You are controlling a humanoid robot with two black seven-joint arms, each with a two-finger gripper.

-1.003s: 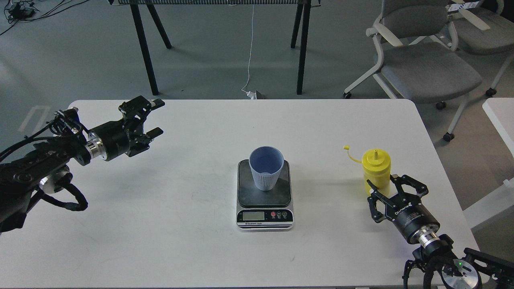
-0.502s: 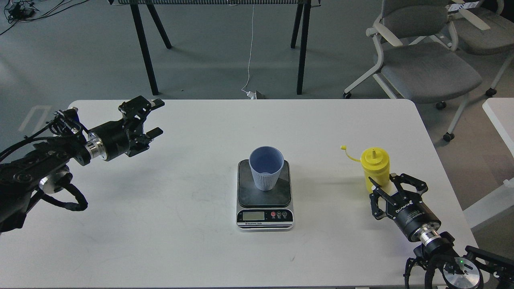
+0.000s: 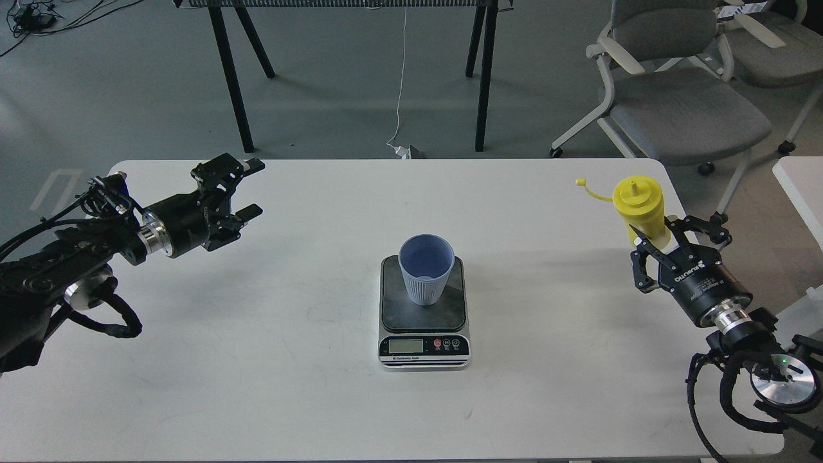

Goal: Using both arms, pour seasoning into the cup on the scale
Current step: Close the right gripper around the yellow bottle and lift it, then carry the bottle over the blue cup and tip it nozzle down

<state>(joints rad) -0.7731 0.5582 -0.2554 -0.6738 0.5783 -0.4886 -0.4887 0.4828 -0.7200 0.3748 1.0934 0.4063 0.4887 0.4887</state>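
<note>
The pale blue ribbed cup [image 3: 425,268] stands upright on the dark plate of the scale [image 3: 423,311] at the table's middle. My right gripper [image 3: 662,236] is shut on the lower body of the yellow seasoning bottle [image 3: 638,204] and holds it upright, lifted above the table's right side. Its tethered cap [image 3: 582,183] hangs open to the left of the nozzle. My left gripper [image 3: 247,188] is open and empty above the table's far left, well away from the cup.
The white table [image 3: 289,360] ends beneath my right arm. Grey office chairs [image 3: 681,96] stand behind its far right corner. A second white table edge [image 3: 800,186] shows at the far right. Black frame legs [image 3: 231,77] stand on the floor behind.
My right gripper has closed on the seasoning bottle and lifted it up and to the right, away from the table surface. The left arm has barely moved.
</note>
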